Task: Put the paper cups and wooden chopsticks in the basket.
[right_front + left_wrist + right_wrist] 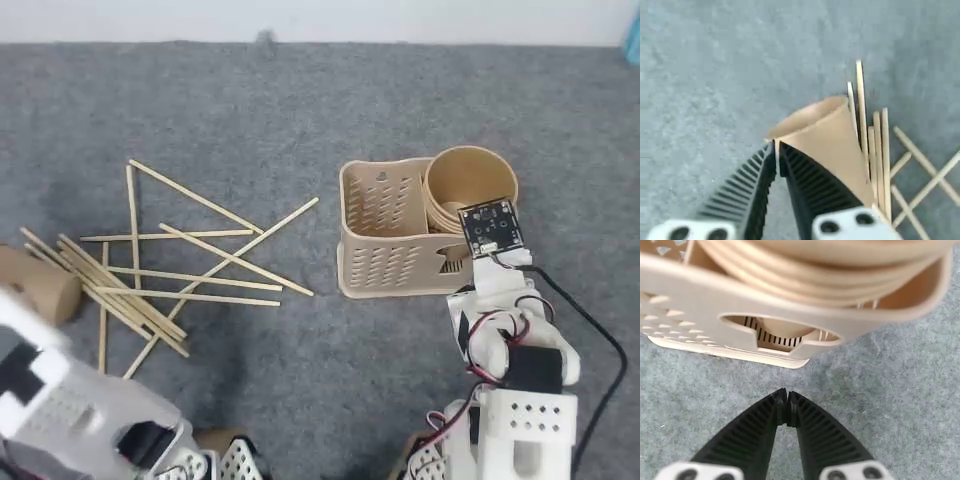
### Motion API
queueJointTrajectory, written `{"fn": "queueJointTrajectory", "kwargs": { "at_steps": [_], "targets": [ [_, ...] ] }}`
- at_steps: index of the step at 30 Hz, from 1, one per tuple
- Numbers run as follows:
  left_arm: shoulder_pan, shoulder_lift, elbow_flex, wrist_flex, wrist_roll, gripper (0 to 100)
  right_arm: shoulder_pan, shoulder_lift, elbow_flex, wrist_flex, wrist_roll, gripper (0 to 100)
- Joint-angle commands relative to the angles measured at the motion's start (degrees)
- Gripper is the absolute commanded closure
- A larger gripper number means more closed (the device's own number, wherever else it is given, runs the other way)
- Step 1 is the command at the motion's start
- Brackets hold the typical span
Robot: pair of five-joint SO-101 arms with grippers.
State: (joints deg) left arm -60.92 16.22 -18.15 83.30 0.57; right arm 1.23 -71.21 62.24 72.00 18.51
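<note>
The left gripper (776, 146) has its jaws pressed together, tips at the rim of a paper cup (825, 135) lying on its side (whether paper sits between them cannot be told), with loose chopsticks (861, 110) just beside the cup. The right gripper (787, 400) is likewise closed and empty, over the grey mat (900, 390) near the basket (690, 290), whose end compartment holds the stacked cups (840, 275).

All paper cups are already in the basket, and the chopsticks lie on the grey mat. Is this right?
Not all: one paper cup lies on its side beside the chopsticks, as the high view shows. The other cups are in the basket.
</note>
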Motion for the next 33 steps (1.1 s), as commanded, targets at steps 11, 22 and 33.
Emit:
{"fn": "queueJointTrajectory", "kwargs": {
  "at_steps": [11, 22, 33],
  "targets": [
    [2.02, 6.07, 1.98, -16.09, 6.42, 99, -0.57, -0.92, -0.44, -1.01, 1.05, 99.1],
    [5.27, 8.97, 1.89, -7.03, 6.51, 99, -0.57, -0.92, -0.44, -1.01, 1.05, 99.1],
    [8.26, 9.05, -3.74, 17.49, 4.13, 99, -0.13, -0.92, -0.44, -1.1, 1.05, 99.1]
  ]
}}
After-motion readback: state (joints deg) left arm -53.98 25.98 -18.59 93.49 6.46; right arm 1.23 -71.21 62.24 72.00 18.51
